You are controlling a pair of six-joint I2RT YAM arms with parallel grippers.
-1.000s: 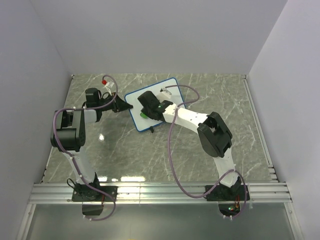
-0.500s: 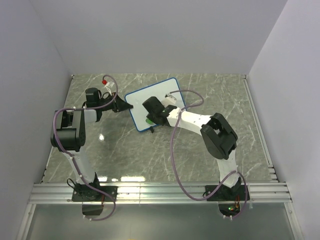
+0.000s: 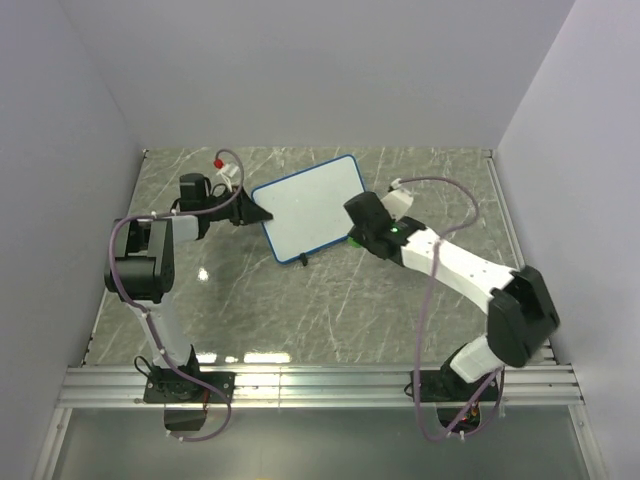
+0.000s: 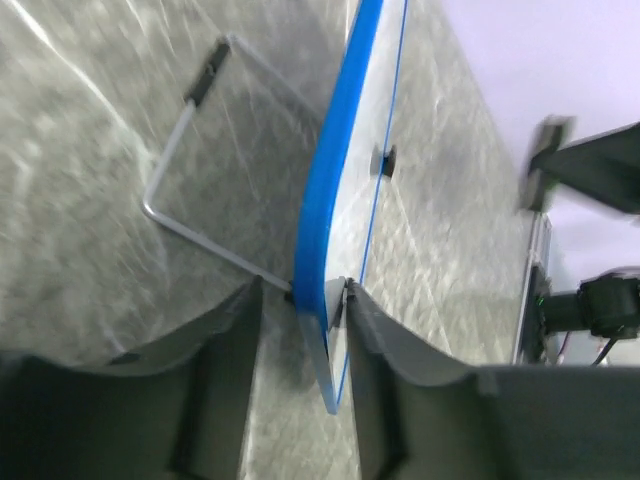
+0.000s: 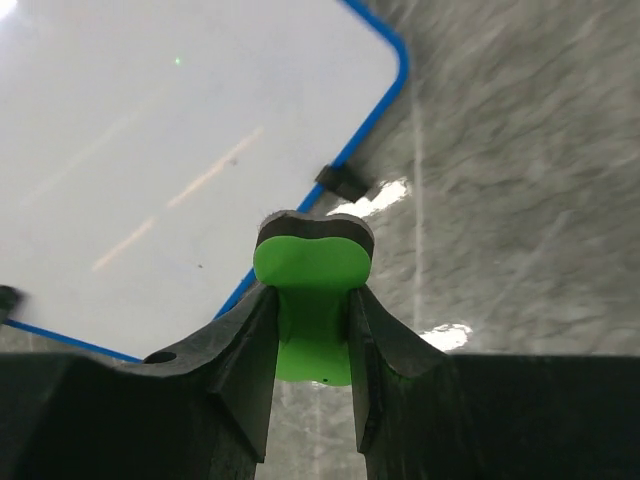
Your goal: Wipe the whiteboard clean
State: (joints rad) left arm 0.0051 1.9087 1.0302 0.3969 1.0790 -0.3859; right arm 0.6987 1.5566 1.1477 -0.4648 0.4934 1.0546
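Whiteboard stands far-centre on table, propped face-up, long axis running near-left to far-right. Left gripper is open around its left edge. Right gripper, off the right edge, grasps eraser. Open table lies near and right.

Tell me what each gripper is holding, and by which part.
The left gripper holds nothing, open around the whiteboard's blue frame edge; the right gripper pinches the green eraser by its sides.

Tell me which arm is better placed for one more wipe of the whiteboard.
Right. The right end effector grips the green eraser beside the whiteboard; the left end effector is open around its blue edge.
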